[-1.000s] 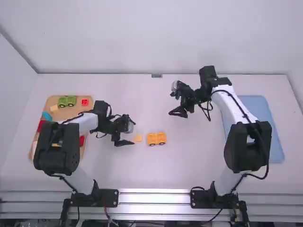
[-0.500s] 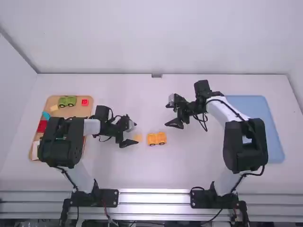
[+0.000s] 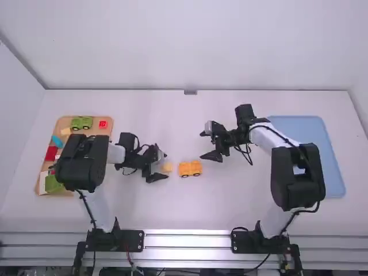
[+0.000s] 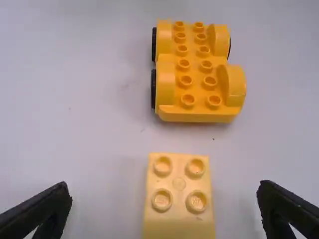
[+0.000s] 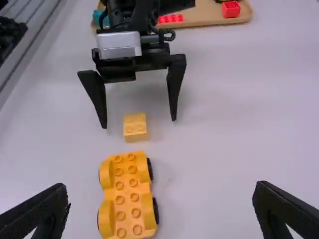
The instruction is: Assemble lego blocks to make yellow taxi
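My left gripper point(image 3: 163, 167) is low over the table in the high view, its fingers on either side of a pale yellow block point(image 3: 167, 167). In the left wrist view that studded block point(image 4: 179, 199) lies between the spread fingers of the left gripper point(image 4: 164, 204), touching neither. An orange-yellow wheeled car base point(image 3: 190, 168) stands just right of the block, studs up; the left wrist view shows the base point(image 4: 194, 74) beyond it. My right gripper point(image 3: 208, 146) hangs open above and right of the base; in the right wrist view the right gripper point(image 5: 159, 204) holds nothing.
At the left, a tan tray point(image 3: 61, 123) holds a green wheeled piece point(image 3: 81, 123), a red block point(image 3: 103, 124) and several other blocks, partly covered by the left arm. A blue tray point(image 3: 336, 167) lies on the right, partly behind the right arm.
The left arm's upper links have swung slightly to the right while its gripper has settled around the pale block. The right gripper has come nearer the car base, moving left and toward the camera.
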### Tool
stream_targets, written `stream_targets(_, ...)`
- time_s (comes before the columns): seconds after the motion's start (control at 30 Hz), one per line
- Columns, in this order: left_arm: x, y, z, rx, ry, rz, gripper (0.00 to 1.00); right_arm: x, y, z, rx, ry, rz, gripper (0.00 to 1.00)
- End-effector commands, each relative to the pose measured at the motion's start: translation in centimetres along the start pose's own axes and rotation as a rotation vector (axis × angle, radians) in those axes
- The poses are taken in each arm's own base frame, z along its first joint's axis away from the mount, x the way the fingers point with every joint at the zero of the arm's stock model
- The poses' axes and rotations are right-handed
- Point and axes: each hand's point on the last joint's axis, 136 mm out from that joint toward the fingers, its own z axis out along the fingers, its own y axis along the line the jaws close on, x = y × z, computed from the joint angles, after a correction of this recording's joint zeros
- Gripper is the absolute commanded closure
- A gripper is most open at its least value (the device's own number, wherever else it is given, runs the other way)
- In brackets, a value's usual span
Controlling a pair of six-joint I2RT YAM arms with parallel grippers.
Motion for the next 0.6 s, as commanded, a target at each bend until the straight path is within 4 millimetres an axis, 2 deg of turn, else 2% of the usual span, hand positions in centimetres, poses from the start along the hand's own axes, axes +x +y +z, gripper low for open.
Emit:
stream_targets(0.0,0.8,-0.9,0.4,0.022,0.004,-0.015,0.04,-0.3,0.5,0.3,-0.017,-0.02,-0.004,0.02)
stream_targets(0.1,0.9,-0.8,0.5,0.02,0.003,-0.013,0.2,-0.4,0.5,0.4,-0.017,-0.021,-0.015,0.02)
stream_targets(0.2,1.1,-1.0,0.6,0.021,0.001,-0.013,0.31,-0.4,0.3,0.4,-0.013,-0.022,-0.021,0.01)
stream_targets(0.23,1.1,-1.1,0.6,0.02,0.001,-0.011,0.32,-0.4,0.3,0.4,-0.013,-0.022,-0.021,0.01)
stream_targets(0.43,1.7,-1.7,0.8,-0.01,-0.009,0.039,0.59,-0.4,0.3,0.4,-0.013,-0.023,-0.022,0.02)
stream_targets(0.57,1.8,-1.7,0.9,-0.046,-0.022,0.057,0.65,-0.4,0.3,0.4,-0.013,-0.023,-0.021,0.02)
